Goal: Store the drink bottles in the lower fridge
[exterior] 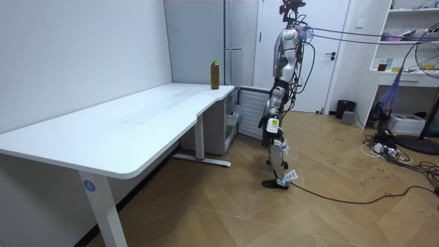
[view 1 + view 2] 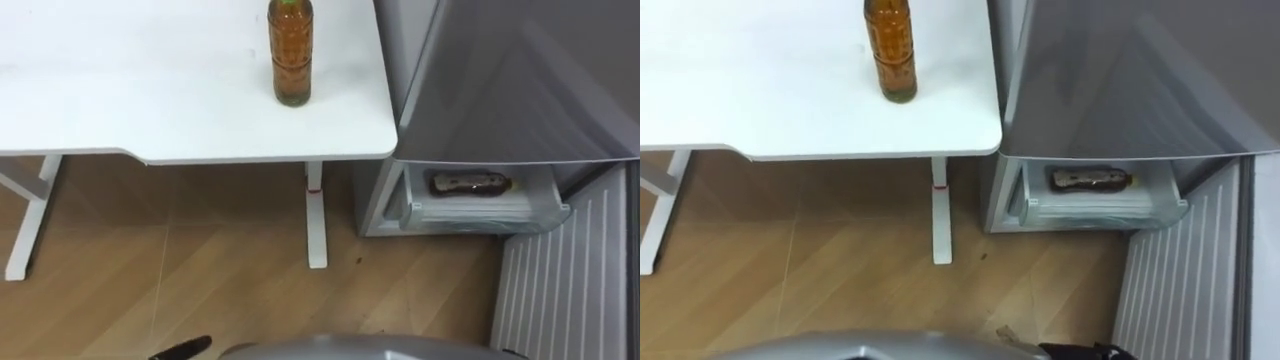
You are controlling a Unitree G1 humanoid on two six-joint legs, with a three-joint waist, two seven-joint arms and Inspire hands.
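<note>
Two bottles, one fridge, one table: so we entered the scene.

Eye views.
- Item one, upright bottle (image 2: pixel 291 55): it held an amber drink and stood on the white table (image 2: pixel 150 90) near the right edge, close to the corner beside the fridge (image 2: pixel 500 80).
- Item two, lying bottle (image 2: pixel 470 183): it held a dark drink and lay on its side in the pale drawer (image 2: pixel 480 212) at the foot of the fridge. The drawer stood out from under the grey upper body.
- Item three, door (image 2: pixel 565 270): its ribbed inner face showed, and it stood open just right of the drawer.
- Item four, wooden floor (image 2: pixel 200 280): it ran under table and fridge alike.

Room view.
- We found the robot upright on the floor before the open fridge, just past the table's far end and turned toward the room view's left.
- Its left hand (image 1: pixel 266 124) hung by the thigh, well apart from both bottles. It was too small for us to tell how the fingers were set or whether they held anything.
- The upright bottle, green-capped, showed on the table's far corner, near the fridge.
- A fan (image 1: pixel 429 89) stood at the room view's right, well apart from the robot.
</note>
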